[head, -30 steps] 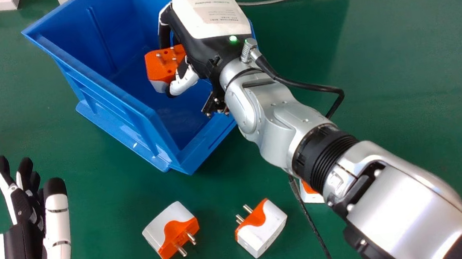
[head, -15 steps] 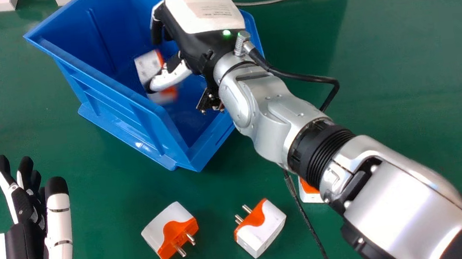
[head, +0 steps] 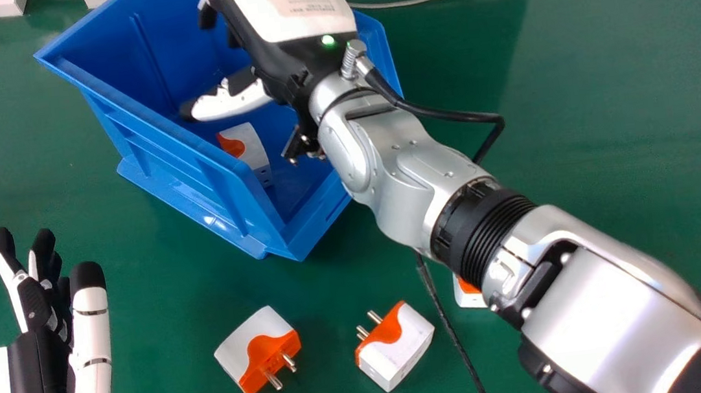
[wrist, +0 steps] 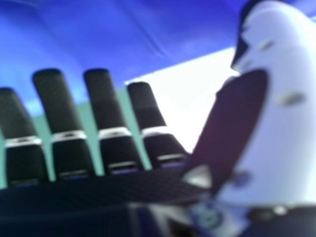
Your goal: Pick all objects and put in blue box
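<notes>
The right hand is over the blue box, which stands on the worktop near its far edge. Its fingers are wide, straight and spread side by side, with the thumb well away from them; the blue of the box shows beyond their tips.

A white-and-orange plug adapter lies inside the box, apart from the fingers. It is on the robot's side of the thumb, toward the box's near corner and beside its left wall, whose rim hides part of it; I can't tell whether it touches that wall.

Three more lie on the worktop between the box and the near edge: the left adapter, its pins toward the right and near edge; the middle adapter, just beside it, its pins toward the far-left corner; and the right adapter, partly hidden by the right forearm. The left hand is over the worktop's left side, fingers extended and relaxed.
</notes>
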Robot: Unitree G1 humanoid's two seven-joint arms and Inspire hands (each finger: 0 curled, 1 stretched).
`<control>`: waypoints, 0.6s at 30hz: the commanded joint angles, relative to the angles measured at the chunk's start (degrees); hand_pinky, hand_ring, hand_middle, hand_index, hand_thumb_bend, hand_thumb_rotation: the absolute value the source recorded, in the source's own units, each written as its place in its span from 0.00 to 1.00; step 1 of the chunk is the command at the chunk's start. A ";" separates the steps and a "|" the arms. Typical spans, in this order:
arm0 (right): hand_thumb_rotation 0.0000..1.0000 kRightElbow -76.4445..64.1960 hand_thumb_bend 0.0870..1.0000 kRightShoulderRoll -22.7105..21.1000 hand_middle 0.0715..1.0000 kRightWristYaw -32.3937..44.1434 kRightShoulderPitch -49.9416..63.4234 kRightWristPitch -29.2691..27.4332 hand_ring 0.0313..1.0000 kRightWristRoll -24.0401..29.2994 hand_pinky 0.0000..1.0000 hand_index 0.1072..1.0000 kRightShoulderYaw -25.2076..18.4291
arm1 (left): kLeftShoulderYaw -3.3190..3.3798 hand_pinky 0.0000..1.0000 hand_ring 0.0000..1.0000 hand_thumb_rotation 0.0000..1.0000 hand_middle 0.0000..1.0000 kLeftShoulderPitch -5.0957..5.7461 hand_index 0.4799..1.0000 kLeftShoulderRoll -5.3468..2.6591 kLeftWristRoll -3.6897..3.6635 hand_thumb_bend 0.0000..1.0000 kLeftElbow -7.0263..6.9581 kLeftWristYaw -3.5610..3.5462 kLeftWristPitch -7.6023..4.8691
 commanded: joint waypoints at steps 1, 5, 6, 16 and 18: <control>0.34 -4.79 0.41 2.75 0.58 -1.44 2.02 0.60 0.48 0.93 0.39 0.68 -1.26 | 0.07 1.00 1.00 0.82 0.99 0.10 0.99 0.62 0.67 0.48 -1.73 0.20 0.08; 0.32 -15.76 0.36 0.70 0.58 0.86 7.00 3.02 0.46 1.22 0.37 0.70 -2.13 | 0.01 1.00 1.00 0.84 0.99 -0.05 0.99 0.87 1.37 0.47 -2.02 0.27 1.00; 0.28 -19.06 0.36 0.10 0.58 1.07 8.66 3.40 0.45 1.17 0.37 0.69 -2.32 | -0.01 1.00 1.00 0.85 0.99 -0.10 0.99 1.03 1.67 0.46 -1.97 0.24 1.07; 0.25 -57.38 0.37 -7.68 0.63 8.13 27.55 9.50 0.52 -3.07 0.38 0.69 -3.14 | -0.38 1.00 1.00 0.91 1.00 -0.92 1.00 1.31 3.01 0.39 -1.35 0.54 1.36; 0.26 -63.43 0.34 -9.65 0.66 9.22 30.77 9.63 0.55 -3.98 0.40 0.69 -3.66 | -0.44 1.00 1.00 0.89 1.00 -1.17 1.00 1.39 3.02 0.37 -1.41 0.52 1.83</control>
